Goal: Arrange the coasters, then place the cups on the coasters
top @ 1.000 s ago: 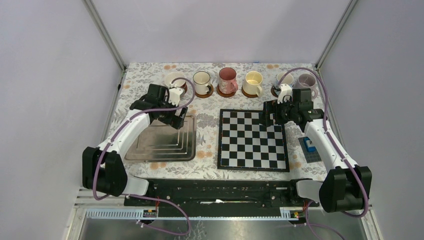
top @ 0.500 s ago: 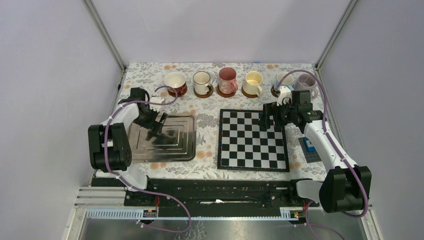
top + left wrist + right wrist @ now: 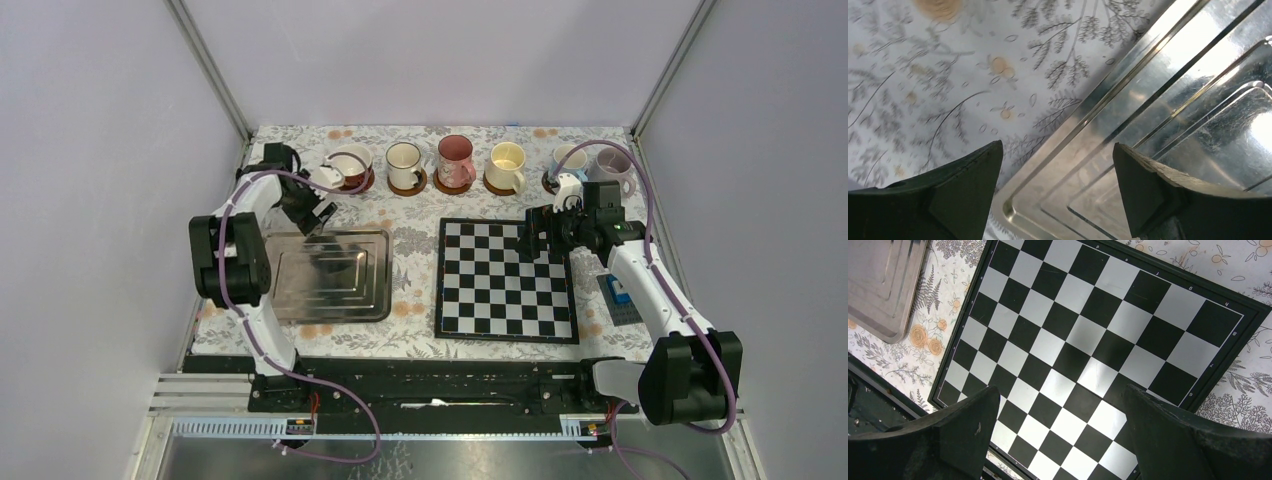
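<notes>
six cups [image 3: 456, 158] upright, row running left-right along far edge, left claw [image 3: 1058, 155] wide, right claw [image 3: 1060, 400] wide

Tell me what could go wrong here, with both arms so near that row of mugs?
The arm of the left gripper passes right beside the wide dark-red mug; a swing could knock it off its dark-brown round coaster. The right arm's purple cable loops by the light blue mug and the lilac mug; pulling back might snag them.
</notes>
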You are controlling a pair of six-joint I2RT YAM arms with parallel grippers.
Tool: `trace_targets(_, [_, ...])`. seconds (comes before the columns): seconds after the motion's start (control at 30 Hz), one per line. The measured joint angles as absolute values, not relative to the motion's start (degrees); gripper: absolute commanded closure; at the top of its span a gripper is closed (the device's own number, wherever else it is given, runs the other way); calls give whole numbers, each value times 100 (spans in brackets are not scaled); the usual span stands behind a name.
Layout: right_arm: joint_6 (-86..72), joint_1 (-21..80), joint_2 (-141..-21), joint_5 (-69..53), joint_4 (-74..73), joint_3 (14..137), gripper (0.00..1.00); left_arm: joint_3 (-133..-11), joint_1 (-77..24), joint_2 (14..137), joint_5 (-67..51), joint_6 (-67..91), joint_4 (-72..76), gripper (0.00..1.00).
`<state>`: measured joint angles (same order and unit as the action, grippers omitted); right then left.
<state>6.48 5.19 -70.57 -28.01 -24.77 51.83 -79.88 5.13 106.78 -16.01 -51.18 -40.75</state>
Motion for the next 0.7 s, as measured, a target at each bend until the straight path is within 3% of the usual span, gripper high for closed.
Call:
trace_targets(0.1, [661,519,-7057,-2801,-2475,5183,0,-8106,513,11000,-1876,-5603,-4263,16])
trace_targets(0.23, [668,519,-7072,-2805,-2475,5183,1,-8095,513,11251,-2102,-6066,-4563,26])
trace_targets(0.47, [668,519,-7109,-2810,-2475,5183,1,-7885,679,11286,-2215,-6353,-4508,64])
trace_targets(0.7, [674,519,-7111,-2827,-2475,5181,0,-7330,1391,10923,-2300,-6477,-4193,91])
